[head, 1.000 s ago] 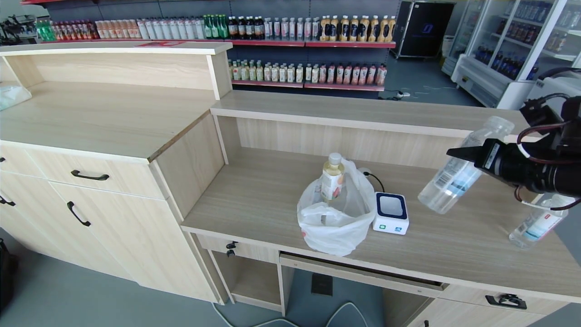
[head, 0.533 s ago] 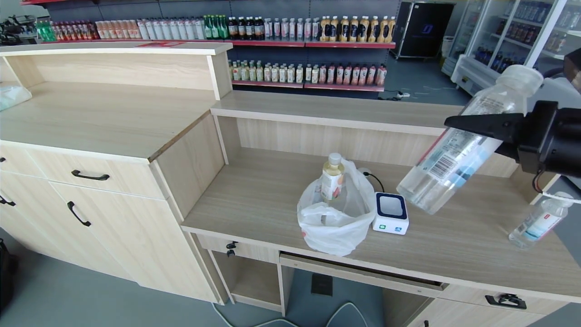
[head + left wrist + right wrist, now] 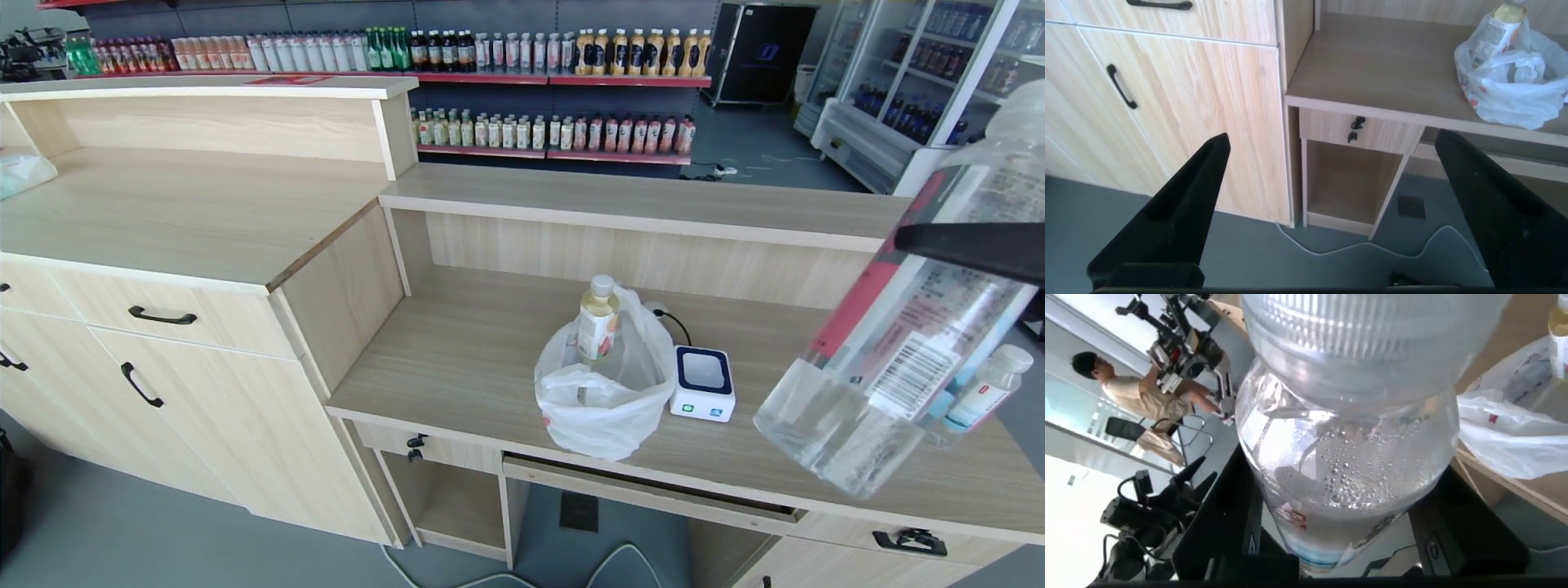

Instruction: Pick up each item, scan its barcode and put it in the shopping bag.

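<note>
One item bagged: a tea bottle (image 3: 598, 321) stands upright inside the white shopping bag (image 3: 600, 404) on the counter (image 3: 482, 359).
Item in hand: a clear water bottle (image 3: 890, 343), tilted with its cap end high, is held in the air over the counter's right end, well apart from the scanner.
Right gripper (image 3: 1347, 531): clamped around the water bottle's body, one dark finger on each side.
Barcode (image 3: 910, 376): on the label's side facing the head camera, not turned down to the scanner; judged not yet scanned.
Scanner (image 3: 702, 380): a small white box with its window facing up, just beside the bag.
Left gripper (image 3: 1331, 143): fingers spread wide with nothing between them, off the counter and facing the cabinet front (image 3: 1192, 106).
Item waiting: a smaller clear bottle (image 3: 984, 392) stands at the counter's right end, partly behind the held one.
Progress: roughly a third done; two scans and two baggings appear to remain.
</note>
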You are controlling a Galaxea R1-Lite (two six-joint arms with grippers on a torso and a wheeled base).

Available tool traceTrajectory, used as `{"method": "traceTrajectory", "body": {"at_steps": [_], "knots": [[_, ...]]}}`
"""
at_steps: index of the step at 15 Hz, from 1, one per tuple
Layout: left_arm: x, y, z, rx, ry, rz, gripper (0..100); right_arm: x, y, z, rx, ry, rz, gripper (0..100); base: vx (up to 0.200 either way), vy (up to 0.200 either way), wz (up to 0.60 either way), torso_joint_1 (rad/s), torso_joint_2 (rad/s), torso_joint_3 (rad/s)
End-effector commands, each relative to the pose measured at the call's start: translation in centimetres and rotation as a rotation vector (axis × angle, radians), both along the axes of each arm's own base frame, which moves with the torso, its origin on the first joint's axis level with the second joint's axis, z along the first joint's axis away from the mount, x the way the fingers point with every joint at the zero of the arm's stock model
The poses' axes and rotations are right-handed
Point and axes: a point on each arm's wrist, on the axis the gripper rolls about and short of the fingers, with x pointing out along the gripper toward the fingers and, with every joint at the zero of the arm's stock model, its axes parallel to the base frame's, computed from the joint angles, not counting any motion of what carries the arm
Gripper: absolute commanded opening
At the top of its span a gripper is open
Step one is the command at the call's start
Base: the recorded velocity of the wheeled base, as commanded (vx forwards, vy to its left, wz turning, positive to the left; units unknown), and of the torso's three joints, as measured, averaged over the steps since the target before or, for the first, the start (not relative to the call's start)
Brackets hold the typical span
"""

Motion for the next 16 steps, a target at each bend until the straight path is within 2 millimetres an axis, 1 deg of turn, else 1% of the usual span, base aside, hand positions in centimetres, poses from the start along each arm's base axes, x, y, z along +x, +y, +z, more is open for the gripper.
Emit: {"method": "traceTrajectory", "body": {"at_steps": [1, 4, 5, 9, 12, 16], "knots": [[0.0, 0.0, 0.0, 0.0, 0.0, 0.0, 100, -2.8, -0.4, 0.8, 0.022, -0.045, 0.074, 0, 0.0, 0.0, 0.0, 0.0, 0.0, 0.0], [0.0, 0.0, 0.0, 0.0, 0.0, 0.0, 100, -3.9, -0.7, 0.7, 0.02, -0.042, 0.093, 0, 0.0, 0.0, 0.0, 0.0, 0.0, 0.0], [0.0, 0.0, 0.0, 0.0, 0.0, 0.0, 100, -3.9, -0.8, 0.7, 0.02, -0.042, 0.093, 0, 0.0, 0.0, 0.0, 0.0, 0.0, 0.0], [0.0, 0.0, 0.0, 0.0, 0.0, 0.0, 100, -4.1, -0.9, 0.3, 0.013, -0.04, 0.09, 0, 0.0, 0.0, 0.0, 0.0, 0.0, 0.0], [0.0, 0.0, 0.0, 0.0, 0.0, 0.0, 100, -4.1, -0.9, -1.0, -0.028, -0.039, 0.086, 0, 0.0, 0.0, 0.0, 0.0, 0.0, 0.0], [0.0, 0.0, 0.0, 0.0, 0.0, 0.0, 100, -3.9, -0.8, -1.1, -0.031, -0.036, 0.083, 0, 0.0, 0.0, 0.0, 0.0, 0.0, 0.0]]}}
